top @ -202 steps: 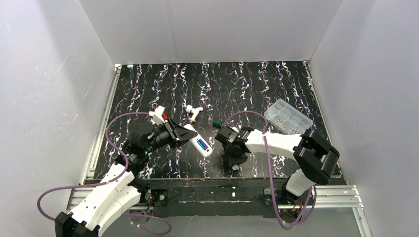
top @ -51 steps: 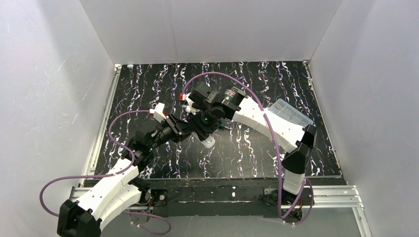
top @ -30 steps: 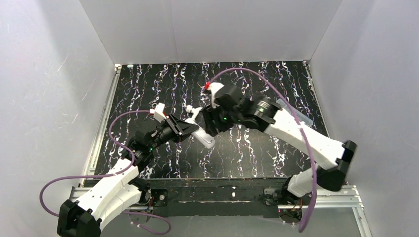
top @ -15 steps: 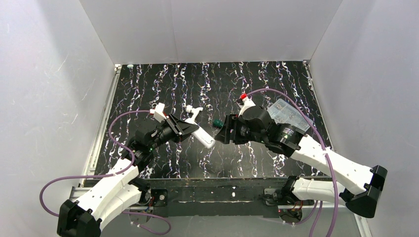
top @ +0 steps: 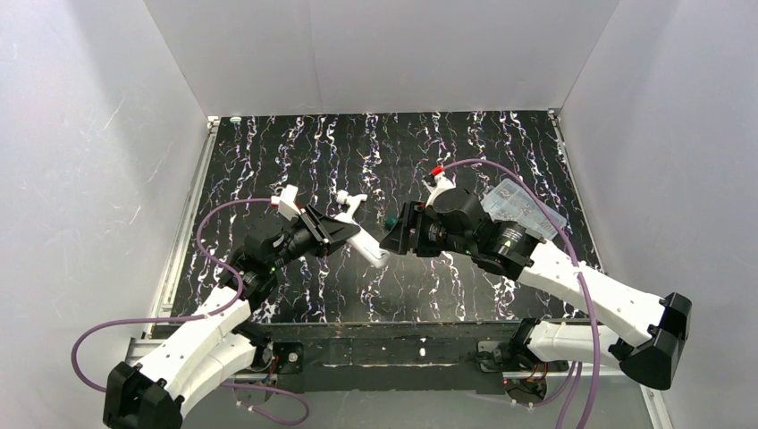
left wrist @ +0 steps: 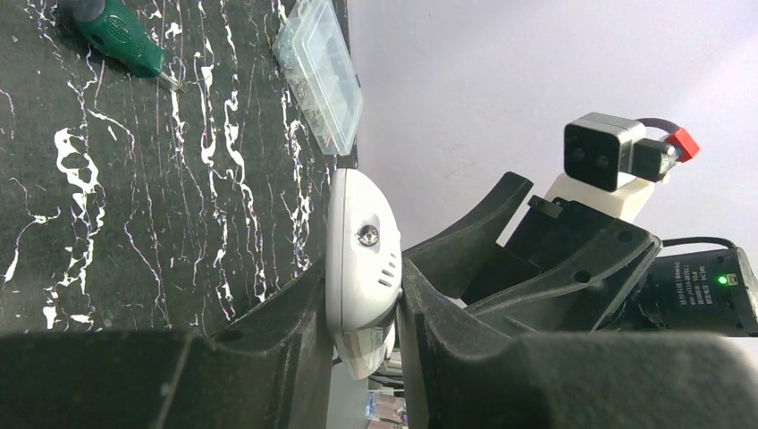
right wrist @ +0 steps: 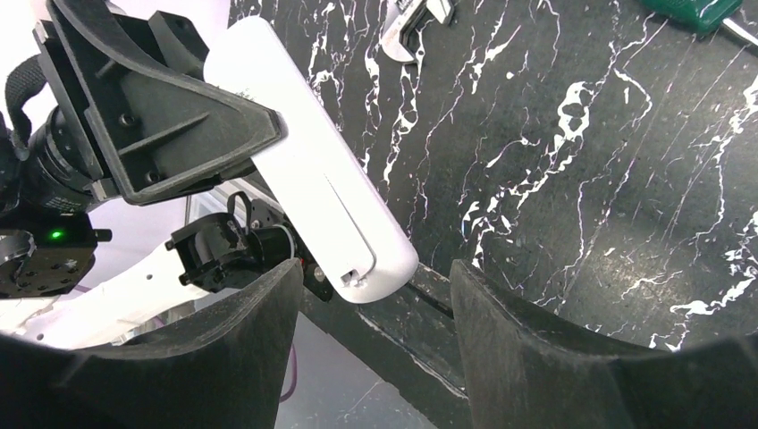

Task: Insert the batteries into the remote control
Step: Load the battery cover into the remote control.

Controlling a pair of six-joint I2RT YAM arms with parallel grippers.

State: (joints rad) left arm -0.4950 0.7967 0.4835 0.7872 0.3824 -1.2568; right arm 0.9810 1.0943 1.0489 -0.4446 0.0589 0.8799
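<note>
The remote control, a slim white bar, is held above the table with my left gripper shut on its upper half. In the left wrist view its rounded end is pinched between both fingers. My right gripper stands open just right of the remote's free lower end. In the right wrist view that end, with a seam and a small latch notch, lies between my spread right gripper fingers with a gap on each side. The batteries are out of view.
A white T-shaped pipe fitting lies just behind the remote. A green-handled screwdriver lies on the black marbled table, its handle partly behind my right gripper in the top view. A clear plastic box sits at the right, behind the right arm.
My right arm has swung from over the remote out to its right, turned its open jaws toward the remote's free end and edged closer. The left arm holds still.
</note>
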